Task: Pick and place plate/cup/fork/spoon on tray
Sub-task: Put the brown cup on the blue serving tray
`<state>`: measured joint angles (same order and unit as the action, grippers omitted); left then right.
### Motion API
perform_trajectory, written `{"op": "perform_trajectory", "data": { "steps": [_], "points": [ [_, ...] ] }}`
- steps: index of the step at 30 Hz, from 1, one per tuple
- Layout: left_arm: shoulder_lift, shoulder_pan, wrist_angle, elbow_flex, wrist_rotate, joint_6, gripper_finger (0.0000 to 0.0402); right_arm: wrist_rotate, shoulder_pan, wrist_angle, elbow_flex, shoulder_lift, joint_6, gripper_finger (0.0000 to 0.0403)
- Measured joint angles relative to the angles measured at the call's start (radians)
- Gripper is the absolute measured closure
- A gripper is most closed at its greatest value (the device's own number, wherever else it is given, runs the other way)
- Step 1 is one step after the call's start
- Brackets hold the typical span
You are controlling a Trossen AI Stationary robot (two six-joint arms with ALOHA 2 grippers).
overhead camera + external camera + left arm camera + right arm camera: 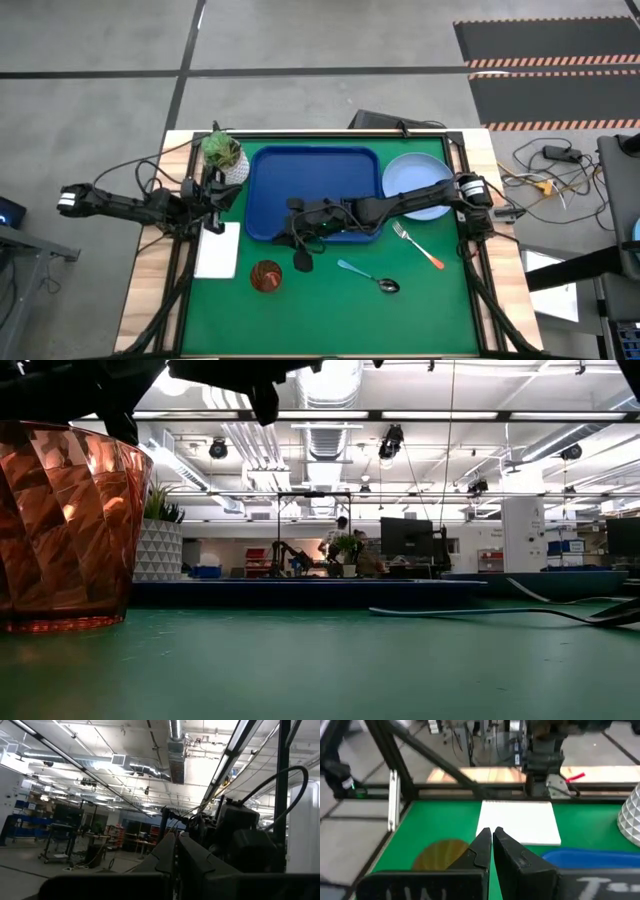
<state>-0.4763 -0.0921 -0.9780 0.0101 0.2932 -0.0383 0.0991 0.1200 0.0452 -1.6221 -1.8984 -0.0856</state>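
The dark-blue tray (315, 180) lies on the green mat at the far middle. The light-blue plate (412, 180) lies on the mat right of it, partly under my right arm. The fork (420, 247) and spoon (368, 277) lie on the mat near the plate. The reddish-brown cup (266, 275) stands upright on the mat near the tray's near left corner; it also shows in the low view (60, 525) and the right wrist view (442, 855). My right gripper (491, 832) is shut and empty above the tray's near left corner (296, 245), pointing toward the table's left. My left gripper (176, 840) waits shut at the left edge (215, 200).
A white pot with a green plant (225, 155) stands at the tray's far left corner. A white flat pad (218, 250) lies on the left of the mat, beside the cup. Black frame bars run along the table's edges (395, 800). Bare green mat (330, 320) lies toward the near edge.
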Motion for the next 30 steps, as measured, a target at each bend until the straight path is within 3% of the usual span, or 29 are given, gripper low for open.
{"op": "perform_trajectory", "data": {
  "steps": [7,23,30],
  "points": [
    [-0.001,0.0,0.0,0.0,0.0,-0.001,0.04,-0.04,0.005,-0.008,-0.092,-0.054,-0.021,0.0394],
    [-0.008,0.0,0.0,-0.001,0.0,-0.003,0.04,-0.04,0.014,-0.514,-0.522,-0.307,-0.007,0.0393],
    [-0.008,0.0,0.0,-0.002,0.0,-0.003,0.04,-0.04,0.018,-0.541,-0.548,-0.329,-0.027,0.0341]
  ]
}}
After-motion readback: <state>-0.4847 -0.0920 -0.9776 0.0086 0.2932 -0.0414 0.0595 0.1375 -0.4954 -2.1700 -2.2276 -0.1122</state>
